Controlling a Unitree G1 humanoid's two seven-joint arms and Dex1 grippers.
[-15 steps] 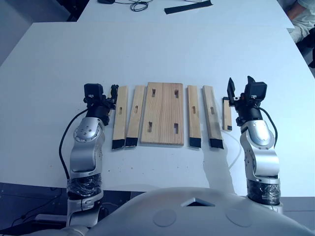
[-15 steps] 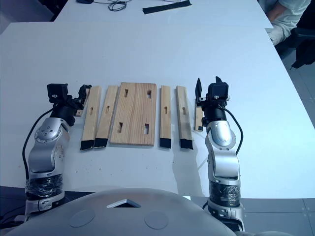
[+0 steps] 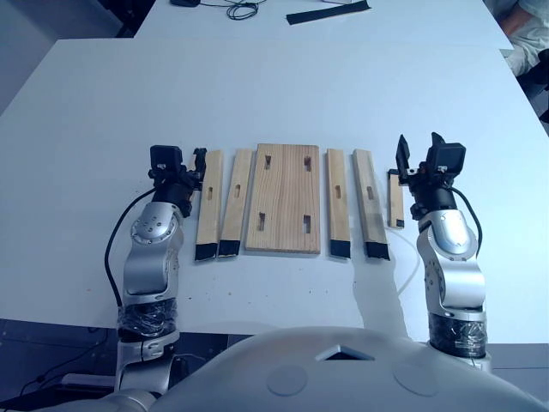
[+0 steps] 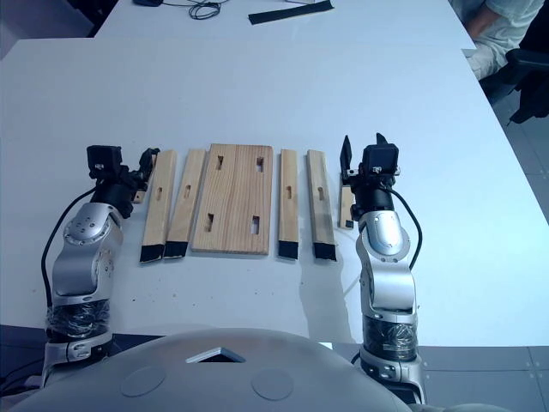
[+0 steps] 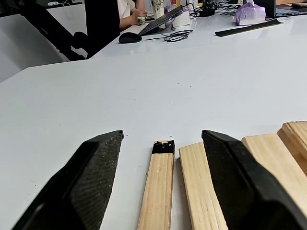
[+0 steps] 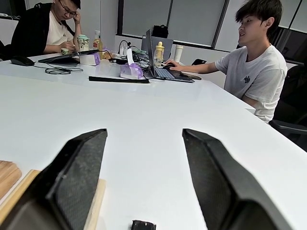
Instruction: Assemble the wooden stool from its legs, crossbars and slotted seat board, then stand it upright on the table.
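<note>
On the far table point(image 3: 412, 26) lie a long black strip point(image 3: 328, 12), a loose coil of black cable point(image 3: 243, 9) and a dark mouse point(image 5: 129, 37), with an open laptop point(image 6: 168, 74) and a purple pack point(image 6: 132, 72) near the strip.

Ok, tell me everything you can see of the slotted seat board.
The seat board is a pale rectangular wooden panel with visible grain and four small slots, one near each corner. It lies flat on the white table, unassembled, with two legs lying alongside each long edge. Nothing grips it.
</note>
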